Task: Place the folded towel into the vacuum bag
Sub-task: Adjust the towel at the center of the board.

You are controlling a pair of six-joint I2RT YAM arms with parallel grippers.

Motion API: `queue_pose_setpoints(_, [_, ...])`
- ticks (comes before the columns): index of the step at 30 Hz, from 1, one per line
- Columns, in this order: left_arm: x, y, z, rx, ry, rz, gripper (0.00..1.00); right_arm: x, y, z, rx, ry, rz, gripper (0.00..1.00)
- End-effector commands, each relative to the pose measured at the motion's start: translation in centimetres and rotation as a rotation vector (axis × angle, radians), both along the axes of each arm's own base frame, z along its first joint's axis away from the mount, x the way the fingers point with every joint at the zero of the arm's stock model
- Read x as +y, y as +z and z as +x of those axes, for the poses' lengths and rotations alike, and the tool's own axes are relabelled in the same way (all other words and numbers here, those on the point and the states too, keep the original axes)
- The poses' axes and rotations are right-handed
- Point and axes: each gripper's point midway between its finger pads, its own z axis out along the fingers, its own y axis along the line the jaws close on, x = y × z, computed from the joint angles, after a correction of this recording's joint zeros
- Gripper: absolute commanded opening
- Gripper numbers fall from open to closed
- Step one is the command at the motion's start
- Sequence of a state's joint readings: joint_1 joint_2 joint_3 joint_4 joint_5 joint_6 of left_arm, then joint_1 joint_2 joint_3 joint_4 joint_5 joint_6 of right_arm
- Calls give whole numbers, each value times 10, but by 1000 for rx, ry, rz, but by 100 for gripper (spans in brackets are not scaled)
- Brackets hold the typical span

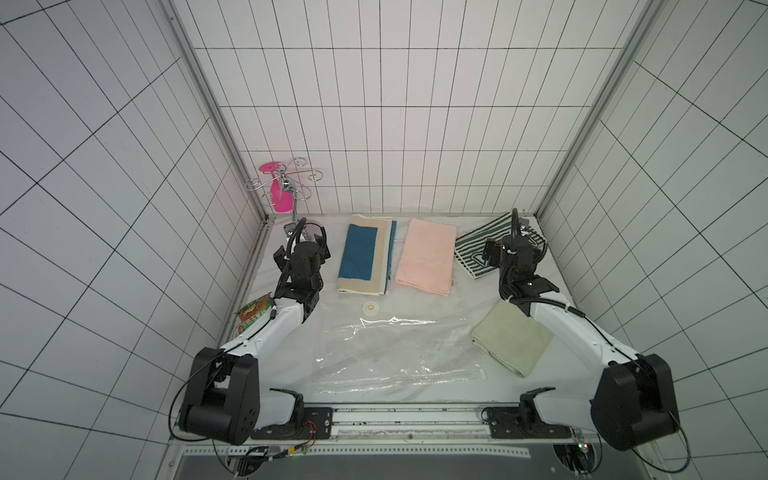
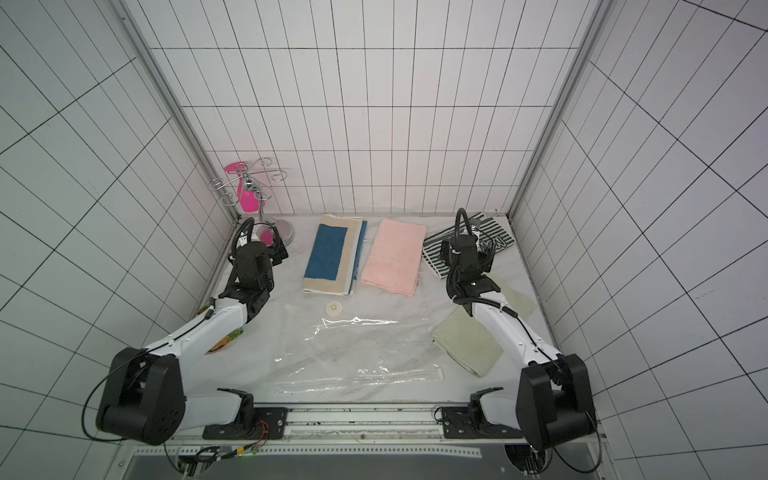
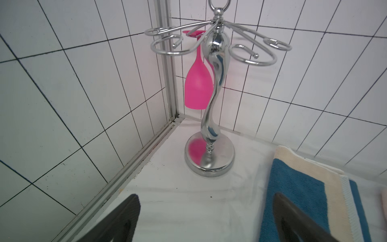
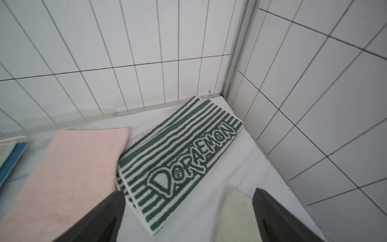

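Observation:
The vacuum bag (image 1: 395, 353) (image 2: 357, 349) lies flat at the front middle of the table, clear and crinkly, with its round white valve (image 1: 370, 308) at the far edge. Several folded towels lie around it. At the back are a blue and beige one (image 1: 363, 259) (image 3: 297, 199), a pink one (image 1: 426, 257) (image 4: 69, 174) and a green-striped one (image 4: 180, 159). A pale green one (image 1: 511, 336) lies at the right. My left gripper (image 3: 205, 194) hovers open at the back left, beside the blue towel. My right gripper (image 4: 188, 191) is open above the striped towel's near corner. Neither holds anything.
A chrome glass rack (image 3: 211, 104) (image 1: 286, 187) with a pink glass (image 3: 198, 83) hanging on it stands in the back left corner. A green and orange snack packet (image 1: 253, 313) lies under the left arm. Tiled walls close in three sides.

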State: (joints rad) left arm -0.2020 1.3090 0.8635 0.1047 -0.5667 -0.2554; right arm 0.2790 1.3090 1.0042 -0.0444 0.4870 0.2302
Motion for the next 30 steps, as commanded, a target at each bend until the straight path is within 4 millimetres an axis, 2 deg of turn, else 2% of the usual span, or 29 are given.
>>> queue_pose_setpoints(1, [2, 2, -15, 118, 27, -187, 99, 37, -21, -14, 215, 146, 257, 99])
queue_pose_setpoints(2, [1, 7, -12, 109, 4, -254, 99, 60, -22, -11, 228, 275, 372, 100])
queue_pose_setpoints(3, [1, 11, -8, 94, -35, -309, 99, 67, -25, -10, 233, 296, 458, 93])
queue_pose_setpoints(5, [-7, 18, 2, 80, -149, -368, 99, 69, -43, -9, 303, 230, 565, 73])
queue_pose_setpoints(7, [-18, 23, 8, 102, -209, -331, 97, 70, -66, -10, 405, 172, 566, 70])
queue_pose_setpoints(9, [-34, 20, 13, 143, -253, -311, 94, 70, -85, -7, 495, 123, 536, 68])
queue_pose_setpoints(13, [-56, -12, 24, 219, -299, -356, 87, 71, -121, -2, 609, 39, 507, 68])
queue_pose_setpoints(16, [-59, -35, 31, 266, -275, -398, 87, 72, -142, -2, 657, -12, 535, 68])
queue_pose_setpoints(20, [-61, -65, 44, 337, -245, -442, 88, 91, -165, 8, 714, -2, 596, 69])
queue_pose_setpoints(23, [-70, -83, 50, 386, -264, -487, 87, 101, -172, 21, 726, 15, 593, 68])
queue_pose_setpoints(27, [-77, -104, 49, 420, -275, -535, 87, 103, -171, 42, 711, 20, 539, 65])
queue_pose_setpoints(30, [-77, -119, 47, 432, -260, -559, 86, 107, -181, 55, 737, 21, 523, 62])
